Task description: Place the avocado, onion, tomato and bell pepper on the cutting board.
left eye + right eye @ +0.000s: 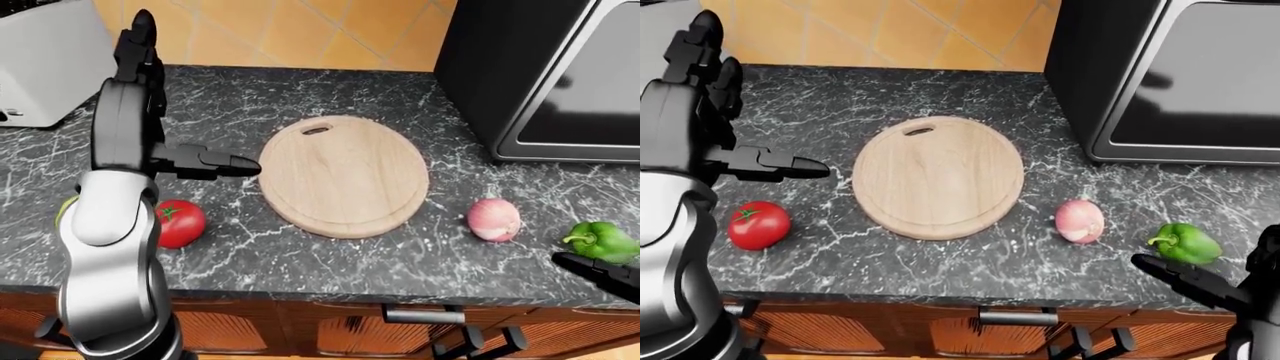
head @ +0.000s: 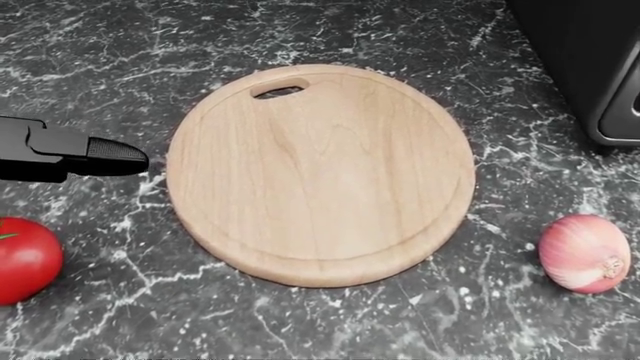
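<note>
Wooden cutting board (image 2: 320,176) bare | tomato (image 1: 758,224), onion (image 1: 1080,220) beside

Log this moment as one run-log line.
board: bare | tomato: counter, left of board | onion, pepper: right | avocado: far left, mostly hidden behind left arm | left robot hand: open, raised | right robot hand: open, low
</note>
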Motion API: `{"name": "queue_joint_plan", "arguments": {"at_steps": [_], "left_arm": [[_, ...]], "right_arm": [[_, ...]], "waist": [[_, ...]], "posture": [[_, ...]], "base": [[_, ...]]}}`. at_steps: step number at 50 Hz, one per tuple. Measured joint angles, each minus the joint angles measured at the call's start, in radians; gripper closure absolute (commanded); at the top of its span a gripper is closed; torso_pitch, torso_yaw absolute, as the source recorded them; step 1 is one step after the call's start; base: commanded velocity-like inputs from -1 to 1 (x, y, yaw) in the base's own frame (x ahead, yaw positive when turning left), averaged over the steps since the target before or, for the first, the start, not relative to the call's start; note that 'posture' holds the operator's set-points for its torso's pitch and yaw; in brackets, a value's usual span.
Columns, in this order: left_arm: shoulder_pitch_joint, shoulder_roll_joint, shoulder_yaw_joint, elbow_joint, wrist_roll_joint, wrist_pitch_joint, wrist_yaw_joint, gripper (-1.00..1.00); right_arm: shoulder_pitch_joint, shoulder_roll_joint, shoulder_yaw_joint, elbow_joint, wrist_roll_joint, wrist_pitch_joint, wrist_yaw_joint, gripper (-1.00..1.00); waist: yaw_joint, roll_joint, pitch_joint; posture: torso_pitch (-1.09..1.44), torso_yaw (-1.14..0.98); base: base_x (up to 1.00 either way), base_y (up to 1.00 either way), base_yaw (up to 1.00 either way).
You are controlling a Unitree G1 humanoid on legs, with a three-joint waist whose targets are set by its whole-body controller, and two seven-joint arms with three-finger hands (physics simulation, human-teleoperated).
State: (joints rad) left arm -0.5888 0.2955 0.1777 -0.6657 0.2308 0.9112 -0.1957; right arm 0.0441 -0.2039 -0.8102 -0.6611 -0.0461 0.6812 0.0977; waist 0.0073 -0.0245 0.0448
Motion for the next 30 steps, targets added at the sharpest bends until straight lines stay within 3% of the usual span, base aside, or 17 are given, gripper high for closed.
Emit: {"name": "queue_joint_plan", "arguments": {"at_steps": [30], "left_arm": [[0.019, 0.000, 0.005, -0.005, 0.012, -0.003, -0.006, -1.00]], "right_arm": [[0.029, 0.034, 0.045, 0.070, -0.050, -0.092, -0.010, -0.90]], "waist": [[-0.001, -0.001, -0.004]], "posture": [[0.00, 0.00]], "base": [[0.00, 0.00, 0.00]]}}
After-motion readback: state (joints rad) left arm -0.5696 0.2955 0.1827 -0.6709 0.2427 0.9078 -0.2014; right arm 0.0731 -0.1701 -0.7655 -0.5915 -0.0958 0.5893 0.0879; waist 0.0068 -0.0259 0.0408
